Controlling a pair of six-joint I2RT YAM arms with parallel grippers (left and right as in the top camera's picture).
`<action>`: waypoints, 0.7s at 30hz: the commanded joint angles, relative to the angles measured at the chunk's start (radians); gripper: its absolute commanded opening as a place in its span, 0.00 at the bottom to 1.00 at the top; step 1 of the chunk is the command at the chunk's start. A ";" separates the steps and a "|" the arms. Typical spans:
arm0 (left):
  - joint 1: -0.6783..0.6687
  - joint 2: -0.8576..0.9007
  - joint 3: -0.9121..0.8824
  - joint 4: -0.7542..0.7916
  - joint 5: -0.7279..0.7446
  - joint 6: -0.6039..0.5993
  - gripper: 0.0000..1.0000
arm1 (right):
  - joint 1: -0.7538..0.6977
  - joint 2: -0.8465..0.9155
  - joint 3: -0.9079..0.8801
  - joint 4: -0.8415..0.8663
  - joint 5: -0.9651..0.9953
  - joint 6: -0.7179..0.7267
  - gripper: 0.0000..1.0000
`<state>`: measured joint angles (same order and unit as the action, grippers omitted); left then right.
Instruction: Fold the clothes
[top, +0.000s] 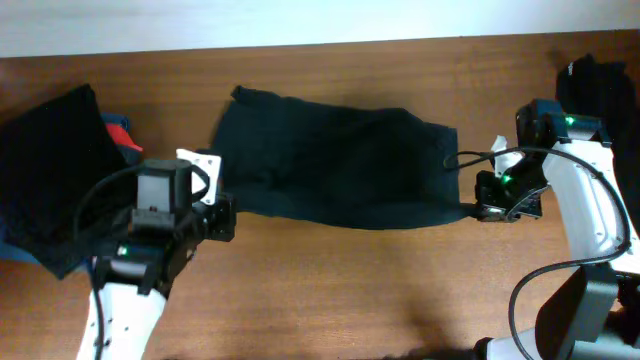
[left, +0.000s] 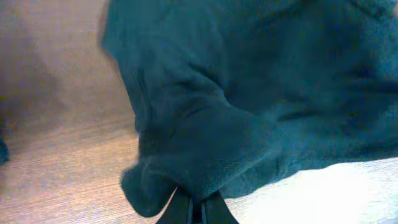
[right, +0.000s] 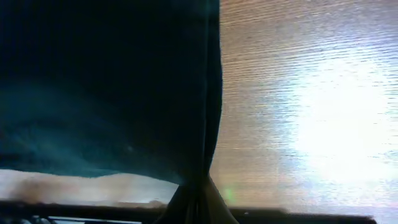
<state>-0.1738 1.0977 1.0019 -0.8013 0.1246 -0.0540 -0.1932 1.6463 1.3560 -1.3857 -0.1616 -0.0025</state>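
A dark teal garment (top: 340, 165) lies spread across the middle of the brown table. My left gripper (top: 226, 217) is shut on its near left corner; in the left wrist view (left: 194, 208) the cloth (left: 249, 93) bunches up out of the closed fingers. My right gripper (top: 478, 209) is shut on the garment's near right corner; in the right wrist view (right: 198, 202) the fabric (right: 106, 87) hangs taut from the fingers, its edge running straight up.
A heap of black clothes (top: 50, 165) with red and blue items lies at the left edge. Another dark garment (top: 598, 85) sits at the far right corner. Bare wood (top: 380, 290) runs along the table's near side.
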 joint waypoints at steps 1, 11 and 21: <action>0.000 0.085 0.001 0.004 0.006 -0.009 0.00 | -0.005 -0.023 0.018 0.023 0.042 0.003 0.04; 0.000 0.226 0.001 0.185 -0.133 -0.006 0.00 | -0.004 -0.003 0.018 0.112 0.038 0.003 0.05; 0.000 0.379 0.001 0.368 -0.148 -0.006 0.00 | -0.004 0.132 0.018 0.213 0.034 0.003 0.05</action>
<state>-0.1741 1.4353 1.0004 -0.4603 -0.0086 -0.0540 -0.1932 1.7386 1.3575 -1.1915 -0.1356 -0.0006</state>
